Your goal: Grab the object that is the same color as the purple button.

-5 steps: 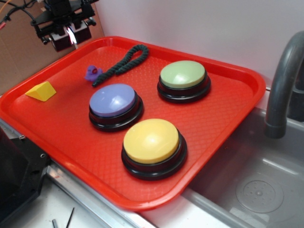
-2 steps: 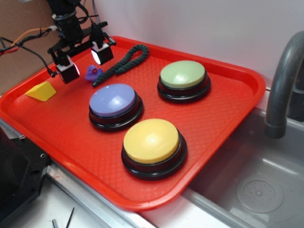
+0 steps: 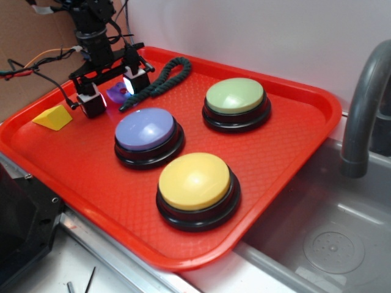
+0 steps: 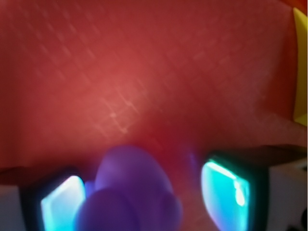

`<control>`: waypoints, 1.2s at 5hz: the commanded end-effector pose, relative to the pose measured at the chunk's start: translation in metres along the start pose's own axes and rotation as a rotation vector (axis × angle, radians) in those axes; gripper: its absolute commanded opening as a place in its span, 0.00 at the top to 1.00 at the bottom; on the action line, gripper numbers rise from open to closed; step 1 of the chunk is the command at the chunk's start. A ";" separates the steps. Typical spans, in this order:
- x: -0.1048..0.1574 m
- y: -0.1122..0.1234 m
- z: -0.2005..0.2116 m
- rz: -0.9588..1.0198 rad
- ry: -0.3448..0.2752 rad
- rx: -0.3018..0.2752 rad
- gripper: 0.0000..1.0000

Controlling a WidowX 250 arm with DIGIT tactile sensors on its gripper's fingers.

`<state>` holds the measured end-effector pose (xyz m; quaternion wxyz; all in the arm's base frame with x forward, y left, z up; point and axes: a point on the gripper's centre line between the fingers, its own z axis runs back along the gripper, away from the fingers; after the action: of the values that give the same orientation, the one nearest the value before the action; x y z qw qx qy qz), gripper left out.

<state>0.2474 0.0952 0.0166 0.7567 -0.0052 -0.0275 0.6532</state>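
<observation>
The small purple toy figure (image 3: pixel 116 93) lies on the red tray (image 3: pixel 293 152) at the back left, beside the rope's end. My gripper (image 3: pixel 113 96) is down around it, open, one finger on each side. In the wrist view the figure (image 4: pixel 132 192) fills the lower middle, blurred, close to the left glowing pad (image 4: pixel 60 204) with a gap to the right pad (image 4: pixel 224 192). The purple button (image 3: pixel 148 135) with its lavender dome sits just in front of the figure, to the right.
A dark green braided rope (image 3: pixel 160 78) runs back from the figure. A yellow wedge (image 3: pixel 54 117) lies at the tray's left edge. Green-domed (image 3: pixel 236 102) and yellow-domed (image 3: pixel 197 188) buttons stand to the right. A grey faucet (image 3: pixel 365 104) and sink (image 3: pixel 324 244) lie beyond the tray.
My gripper has come almost straight down, and now straddles the purple figure. Nothing else on the tray has moved.
</observation>
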 end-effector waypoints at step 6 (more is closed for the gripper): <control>-0.001 0.063 0.151 -0.644 -0.103 -0.129 1.00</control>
<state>0.1825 0.0806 0.1486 0.9254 -0.0124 -0.0784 0.3706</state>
